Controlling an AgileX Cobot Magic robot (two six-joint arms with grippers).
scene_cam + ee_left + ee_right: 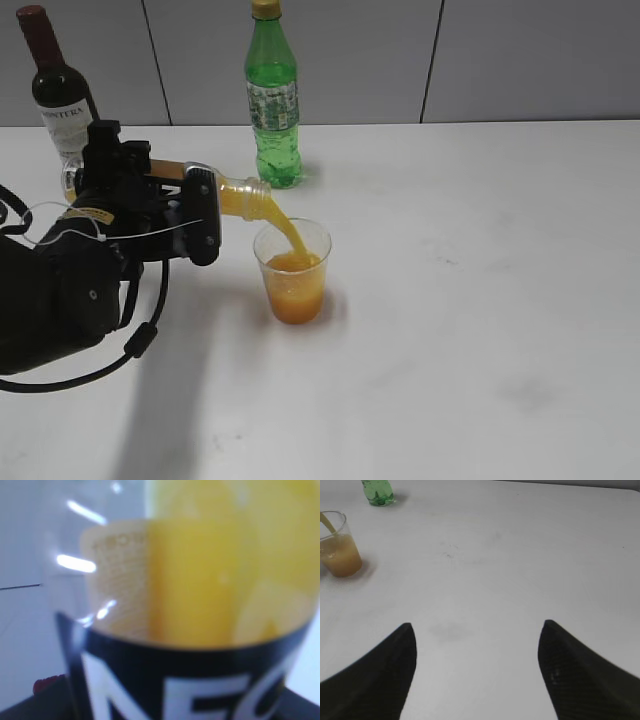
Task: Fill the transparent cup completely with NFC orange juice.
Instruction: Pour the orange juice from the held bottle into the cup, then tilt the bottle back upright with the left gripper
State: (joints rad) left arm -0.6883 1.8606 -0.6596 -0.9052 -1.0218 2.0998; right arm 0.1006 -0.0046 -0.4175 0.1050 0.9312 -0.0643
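Note:
The transparent cup stands on the white table and is about half full of orange juice; it also shows in the right wrist view. My left gripper is shut on the NFC orange juice bottle, tipped on its side with its mouth over the cup. A stream of juice runs into the cup. In the left wrist view the bottle fills the frame, black NFC label below. My right gripper is open and empty over bare table, out of the exterior view.
A green soda bottle stands behind the cup; its base shows in the right wrist view. A dark wine bottle stands at the back left behind my left arm. The white table stretches to the right.

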